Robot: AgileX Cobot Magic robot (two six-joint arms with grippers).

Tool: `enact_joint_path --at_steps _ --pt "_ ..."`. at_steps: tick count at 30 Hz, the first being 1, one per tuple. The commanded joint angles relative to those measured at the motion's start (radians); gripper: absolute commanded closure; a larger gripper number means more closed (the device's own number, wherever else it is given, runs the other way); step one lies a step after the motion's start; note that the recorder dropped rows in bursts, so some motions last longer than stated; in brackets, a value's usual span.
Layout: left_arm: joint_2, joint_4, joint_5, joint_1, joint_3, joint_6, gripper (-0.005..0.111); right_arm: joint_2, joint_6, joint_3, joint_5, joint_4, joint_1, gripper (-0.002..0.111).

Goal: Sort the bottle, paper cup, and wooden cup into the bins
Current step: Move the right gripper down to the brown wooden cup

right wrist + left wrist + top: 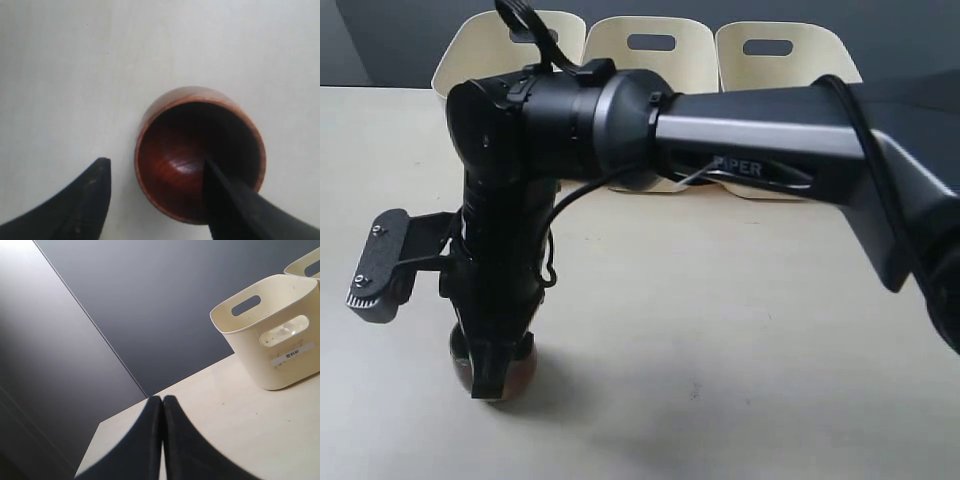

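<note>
We recorded one wooden cup [200, 155], squat and rounded, with a glossy reddish-brown wall and a darker hollow showing faint grain. It stood upright on the pale, matt worktop [720, 330] near the front edge, toward the left corner.

The right gripper [155, 197] was spread apart over the cup: one black, tapering finger [225, 200] sat inside the bowl against the wall, while the other lay outside on the worktop side, clear of the rim. The jaws had not closed on the wall.

Three cream plastic bins [650, 50] with rounded corners and oval handle cutouts stood in a row along the back edge. The nearest to the left wrist camera carried a small white label [294, 354]; its print was too small to read.

The right arm's grey link bore the word "PIPER" [738, 167].

The left gripper [162, 435] had its two smooth black fingers pressed together, holding nothing.
</note>
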Motion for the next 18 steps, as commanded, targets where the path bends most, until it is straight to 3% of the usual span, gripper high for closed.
enact_joint_path --at_steps 1,18 --pt "-0.005 -0.009 -0.006 0.000 0.002 -0.002 0.107 0.009 -0.005 -0.005 -0.007 0.005 0.004 0.055" --pt "-0.005 -0.009 -0.006 0.000 0.002 -0.002 0.107 0.021 -0.005 -0.005 -0.041 0.007 0.006 0.055"
